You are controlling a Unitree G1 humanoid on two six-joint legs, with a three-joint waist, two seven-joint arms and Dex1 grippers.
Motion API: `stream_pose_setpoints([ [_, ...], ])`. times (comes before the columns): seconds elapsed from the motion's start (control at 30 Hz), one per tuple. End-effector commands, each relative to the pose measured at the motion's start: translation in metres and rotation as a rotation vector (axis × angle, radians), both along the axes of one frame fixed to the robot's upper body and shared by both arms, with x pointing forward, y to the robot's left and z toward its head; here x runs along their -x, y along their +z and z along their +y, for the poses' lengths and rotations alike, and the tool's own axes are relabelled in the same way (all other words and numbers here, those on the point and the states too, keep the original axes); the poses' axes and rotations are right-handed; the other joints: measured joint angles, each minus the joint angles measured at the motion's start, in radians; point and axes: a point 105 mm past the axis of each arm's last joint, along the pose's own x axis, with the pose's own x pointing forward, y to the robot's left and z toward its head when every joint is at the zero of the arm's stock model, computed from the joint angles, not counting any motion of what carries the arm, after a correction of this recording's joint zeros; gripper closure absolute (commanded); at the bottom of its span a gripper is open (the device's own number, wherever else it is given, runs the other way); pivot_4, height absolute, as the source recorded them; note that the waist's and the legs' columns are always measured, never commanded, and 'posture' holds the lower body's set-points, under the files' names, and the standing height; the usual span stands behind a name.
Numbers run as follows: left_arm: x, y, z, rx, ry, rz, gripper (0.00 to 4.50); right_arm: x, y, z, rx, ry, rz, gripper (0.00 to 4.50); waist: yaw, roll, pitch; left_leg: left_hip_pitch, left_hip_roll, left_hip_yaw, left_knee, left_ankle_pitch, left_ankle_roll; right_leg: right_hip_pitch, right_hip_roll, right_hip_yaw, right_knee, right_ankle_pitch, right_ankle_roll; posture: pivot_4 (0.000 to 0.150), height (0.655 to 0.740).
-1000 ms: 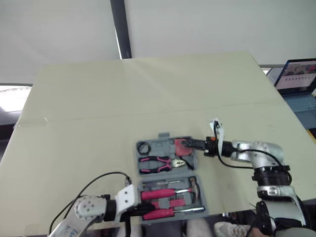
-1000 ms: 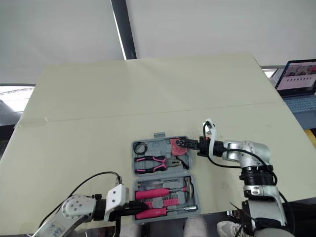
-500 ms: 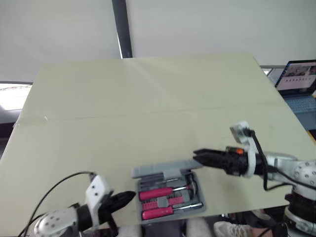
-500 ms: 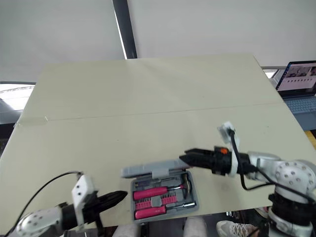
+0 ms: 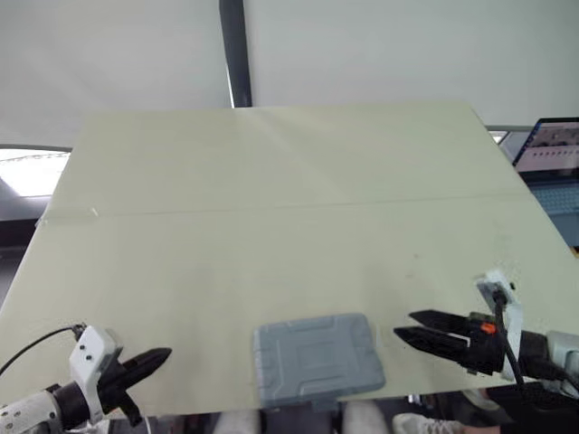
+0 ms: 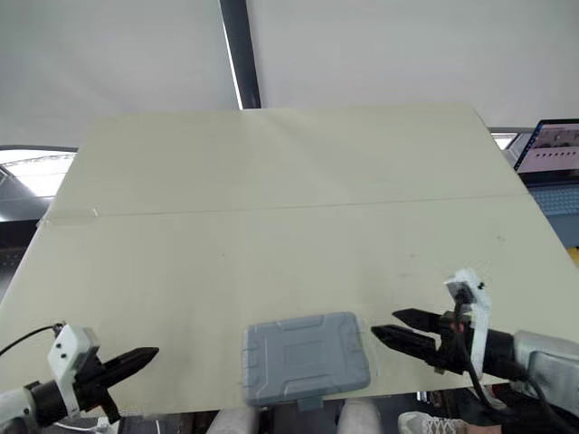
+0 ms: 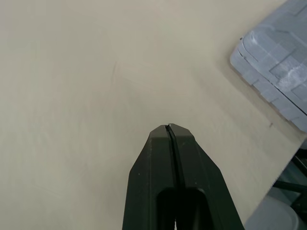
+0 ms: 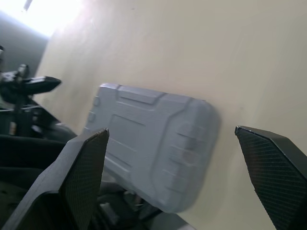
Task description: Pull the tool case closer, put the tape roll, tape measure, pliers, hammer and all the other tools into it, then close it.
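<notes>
Tool case (image 5: 315,359) now closed; right hand (image 5: 405,325) backed off, splayed.

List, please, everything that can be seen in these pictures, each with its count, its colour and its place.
tool case: one, grey, lid shut, lying flat at the near edge of the table, between the two grippers and touched by neither
table: one, pale cream, under the case, with a thin seam running across its width
laptop: one, open with a lit screen, beyond the table's right edge
pole: one, dark, upright behind the far edge of the table, against a white backdrop
left gripper: one, black fingers, shut, at the near left corner, to the left of the case
right gripper: one, black fingers, open, just to the right of the case, pointing at it
</notes>
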Motion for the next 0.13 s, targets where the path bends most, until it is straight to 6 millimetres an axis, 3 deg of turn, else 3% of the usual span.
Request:
stream_pose_setpoints([
  [0.03, -0.009, 0.002, -0.001, 0.014, 0.017, -0.029, 4.5, -0.007, 0.003, -0.016, 0.104, 0.002, -0.138, 0.06, -0.004, -0.001, 0.0, 0.0, 0.0, 0.0, 0.0, 0.0, 0.0, 0.0, 0.0, 0.0, 0.0, 0.0, 0.0, 0.15, 0.736],
  [0.13, -0.019, 0.002, -0.007, 0.029, 0.009, -0.058, 4.5, -0.013, -0.004, -0.029, 0.171, -0.004, -0.198, 0.06, -0.005, -0.001, 0.0, 0.002, 0.0, 0.0, 0.0, 0.0, 0.0, 0.002, 0.0, 0.0, 0.0, 0.0, 0.0, 0.15, 0.736],
])
